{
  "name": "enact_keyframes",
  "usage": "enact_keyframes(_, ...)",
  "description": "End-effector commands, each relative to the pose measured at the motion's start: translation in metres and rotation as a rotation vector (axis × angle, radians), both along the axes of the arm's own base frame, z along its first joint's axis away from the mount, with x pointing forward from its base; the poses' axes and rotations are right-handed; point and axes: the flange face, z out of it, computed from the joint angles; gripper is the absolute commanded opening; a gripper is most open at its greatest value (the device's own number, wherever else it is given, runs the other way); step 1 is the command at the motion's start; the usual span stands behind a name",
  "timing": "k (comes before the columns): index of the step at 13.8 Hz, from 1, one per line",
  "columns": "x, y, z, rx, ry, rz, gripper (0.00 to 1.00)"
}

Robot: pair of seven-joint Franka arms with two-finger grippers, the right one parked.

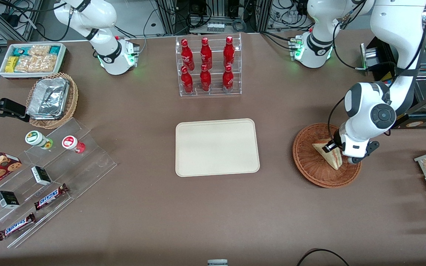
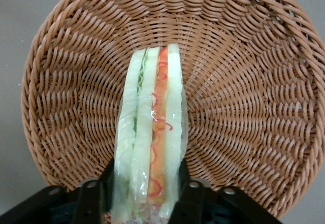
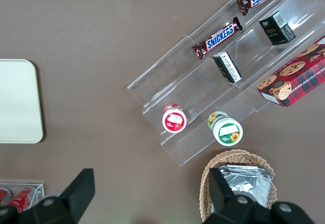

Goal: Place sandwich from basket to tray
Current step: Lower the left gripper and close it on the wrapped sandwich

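The sandwich (image 2: 150, 132) stands on edge in the basket (image 2: 244, 82), the tool (image 2: 147, 191) clamped on its sides; the tray (image 1: 216, 147) lies well apart on the bench (image 1: 213, 207).

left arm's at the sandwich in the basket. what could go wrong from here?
1. The left gripper straddles the soft plastic-wrapped triangular sandwich; squeezing may crush it or slip on the film.
2. Fingers sit above the reddish-brown woven wicker basket; the sandwich could snag it on lift.
3. The cream rectangular tray needs a long carry.

glossy white arm (image 1: 368, 111), black round joint caps, black cables.
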Motion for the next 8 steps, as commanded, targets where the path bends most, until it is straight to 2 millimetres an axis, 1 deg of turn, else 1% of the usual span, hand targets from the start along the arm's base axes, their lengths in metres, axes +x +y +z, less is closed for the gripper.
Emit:
enact_keyframes(1,-0.002,-0.007,0.023,0.015,0.005,-0.016,0.0)
enact_keyframes(2,0.001,-0.009,0.034,0.018,0.008,-0.021,0.0)
enact_keyframes(4,0.007,-0.03,0.059,0.036,0.039,-0.066,0.0)
enact_keyframes(5,0.01,-0.043,0.074,0.042,0.062,-0.09,0.0)
enact_keyframes(6,0.012,-0.058,0.084,0.045,0.078,-0.116,0.0)
enact_keyframes(8,0.008,-0.098,0.097,0.049,0.091,-0.197,0.0)
